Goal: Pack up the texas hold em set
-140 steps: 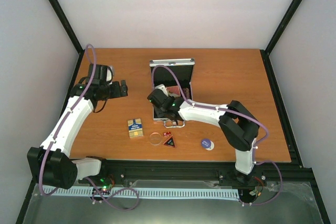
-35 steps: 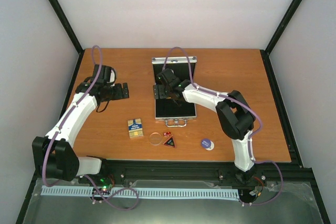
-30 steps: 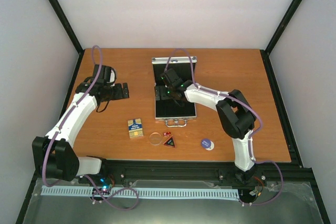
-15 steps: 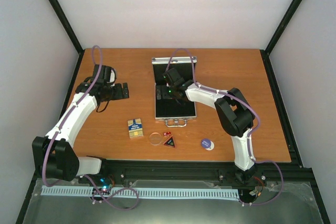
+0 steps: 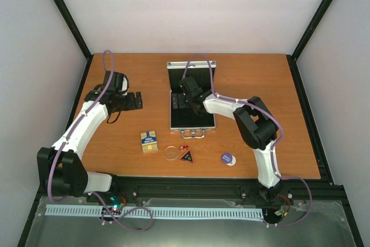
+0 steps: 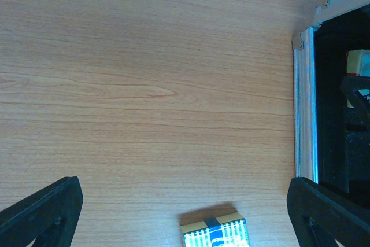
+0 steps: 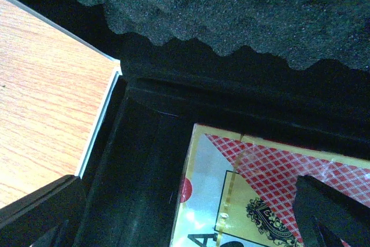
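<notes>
Silver aluminium case with black lining (image 5: 193,121) lies open mid-table. My right gripper (image 5: 181,101) hangs inside it, jaws spread and holding nothing, just over the red-patterned card deck (image 7: 260,177) lying in the case. My left gripper (image 5: 137,100) is spread too, over the wooden table (image 5: 260,85), with the blue-yellow card deck (image 5: 149,140) nearby.

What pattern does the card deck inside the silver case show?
Red-and-white lattice deck, yellow border; right wrist view.

A capital "A" showed on the red-checked, yellow-edged card box (image 7: 254,183). Print on the blue-and-yellow card deck (image 6: 215,233) was too small to read.
</notes>
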`<control>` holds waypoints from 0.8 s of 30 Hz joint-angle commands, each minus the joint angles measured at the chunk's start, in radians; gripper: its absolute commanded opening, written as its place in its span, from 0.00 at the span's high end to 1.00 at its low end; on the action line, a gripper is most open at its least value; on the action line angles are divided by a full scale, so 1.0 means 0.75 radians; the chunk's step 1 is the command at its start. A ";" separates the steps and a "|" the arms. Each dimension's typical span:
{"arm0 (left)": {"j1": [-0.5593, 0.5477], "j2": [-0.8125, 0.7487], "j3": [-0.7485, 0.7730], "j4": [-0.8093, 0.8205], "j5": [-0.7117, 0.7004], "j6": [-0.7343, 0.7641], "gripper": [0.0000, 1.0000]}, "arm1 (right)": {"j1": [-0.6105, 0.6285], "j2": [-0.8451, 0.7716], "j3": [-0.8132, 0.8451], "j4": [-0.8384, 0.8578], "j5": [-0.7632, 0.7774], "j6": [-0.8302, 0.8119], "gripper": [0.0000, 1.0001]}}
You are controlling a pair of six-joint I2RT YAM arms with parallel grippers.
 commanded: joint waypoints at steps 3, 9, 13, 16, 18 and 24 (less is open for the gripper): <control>-0.004 0.004 0.015 0.021 -0.002 0.024 0.00 | -0.007 0.021 -0.159 -0.048 -0.104 0.039 0.00; -0.005 -0.009 0.006 0.026 0.005 0.022 0.00 | -0.006 -0.027 -0.252 -0.024 -0.167 0.099 0.00; -0.004 -0.019 0.004 0.022 0.007 0.023 0.00 | -0.006 -0.041 -0.304 0.000 -0.202 0.135 0.00; -0.005 -0.027 0.002 0.022 0.009 0.021 0.00 | -0.005 -0.051 -0.288 -0.012 -0.183 0.113 0.00; -0.003 -0.031 0.000 0.024 0.009 0.020 0.00 | -0.005 -0.061 -0.256 -0.035 -0.155 0.084 0.00; -0.004 -0.050 -0.001 0.020 -0.001 0.022 0.00 | -0.005 -0.154 -0.229 -0.017 0.020 0.002 0.00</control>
